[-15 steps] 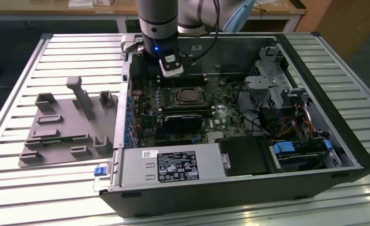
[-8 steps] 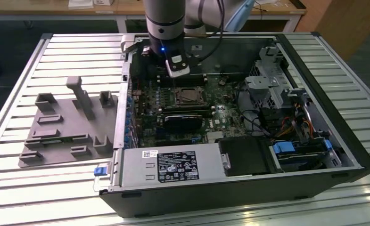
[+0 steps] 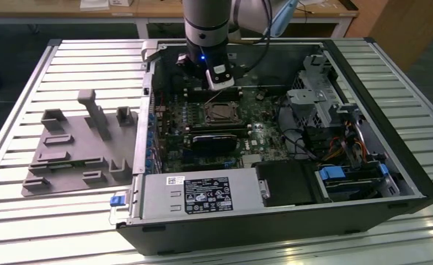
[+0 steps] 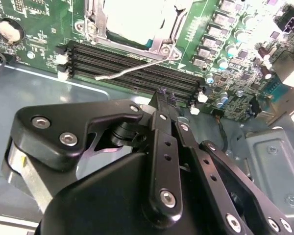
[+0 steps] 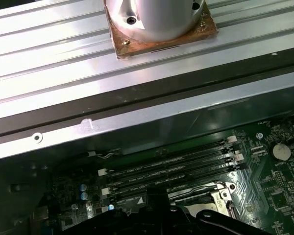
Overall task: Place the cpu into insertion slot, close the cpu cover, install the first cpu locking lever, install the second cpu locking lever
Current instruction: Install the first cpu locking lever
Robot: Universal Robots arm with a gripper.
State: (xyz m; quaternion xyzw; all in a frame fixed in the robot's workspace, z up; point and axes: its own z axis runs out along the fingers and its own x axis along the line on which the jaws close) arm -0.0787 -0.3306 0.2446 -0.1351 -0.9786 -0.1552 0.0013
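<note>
Gripper (image 4: 160, 94): jaws drawn together, empty, hovering over memory slots (image 4: 127, 61) just beside the slot (image 3: 220, 113). Case (image 3: 275, 221): open, board (image 4: 34, 49) exposed. Cover (image 4: 95, 19): appears down on the slot, cpu (image 4: 132, 17) seemingly seated beneath. Lever (image 4: 122, 73): loose wire, raised, near your pincer but apart. You are likely at the first lever; it calls for pressing down and hooking under its catch.

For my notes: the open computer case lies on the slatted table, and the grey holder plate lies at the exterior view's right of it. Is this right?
Not quite. In the exterior view the grey holder plate lies at the exterior view's left of the computer case, not its right. The case is open and lies on the slatted table, as you wrote.
</note>
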